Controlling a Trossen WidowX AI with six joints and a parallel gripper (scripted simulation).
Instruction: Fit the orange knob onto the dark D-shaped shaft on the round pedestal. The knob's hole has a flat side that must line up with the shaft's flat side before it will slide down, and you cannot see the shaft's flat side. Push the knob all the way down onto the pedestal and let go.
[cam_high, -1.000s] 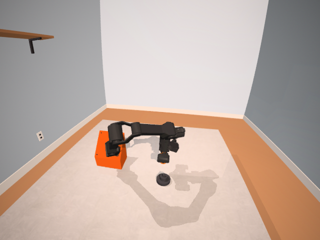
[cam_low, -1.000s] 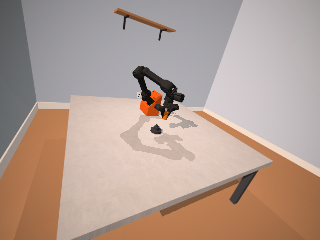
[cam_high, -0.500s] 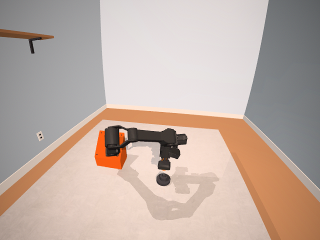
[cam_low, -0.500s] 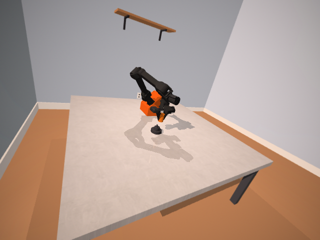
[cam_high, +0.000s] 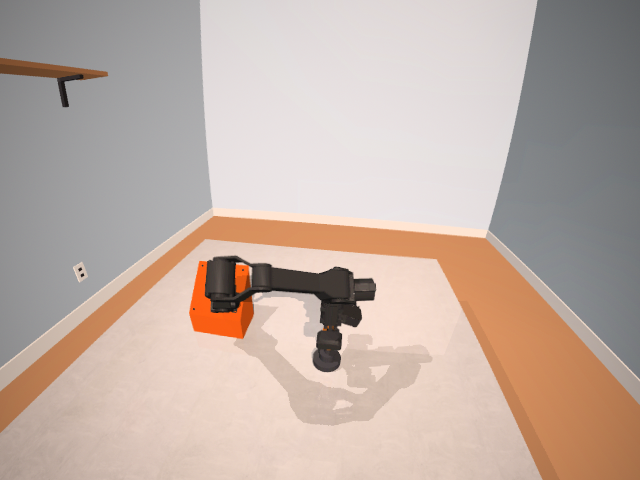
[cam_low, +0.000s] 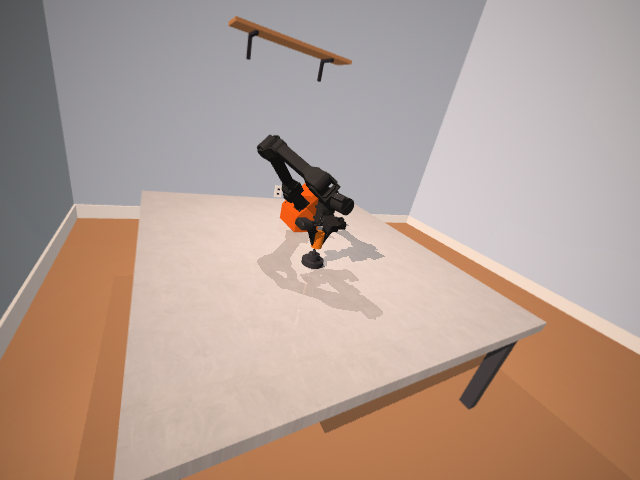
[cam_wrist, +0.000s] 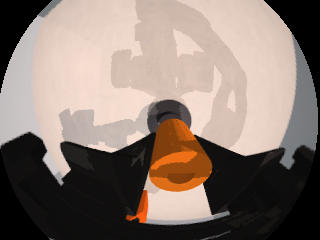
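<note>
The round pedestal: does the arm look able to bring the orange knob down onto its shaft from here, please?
Probably yes: the gripper holds the orange knob just above the round pedestal, with nothing visible between. Whether the flats line up, I cannot tell.

- One robot arm (cam_high: 294, 280) (cam_low: 295, 159) is seen.
- One gripper (cam_high: 328, 345) (cam_low: 317, 240) (cam_wrist: 174, 138) is seen, and two black fingers are counted on it.
- One orange knob (cam_low: 317, 239) (cam_wrist: 181, 152) is held.
- One round pedestal (cam_high: 326, 365) (cam_low: 312, 262) (cam_wrist: 183, 107) is seen.
- One big orange block (cam_high: 219, 324) (cam_low: 290, 218) is found under the arm.
- One table (cam_high: 155, 413) (cam_low: 232, 361) (cam_wrist: 75, 60) is seen, and one table leg (cam_low: 486, 374) is shown.
- One wooden shelf (cam_high: 31, 67) (cam_low: 289, 41) is seen, and two black brackets (cam_high: 64, 93) (cam_low: 249, 47) are counted under it.
- One wall socket (cam_high: 80, 271) (cam_low: 277, 191) is seen, and two dark spots are counted on it.
- Three walls (cam_high: 361, 103) (cam_low: 206, 103) are counted in the top view.
</note>
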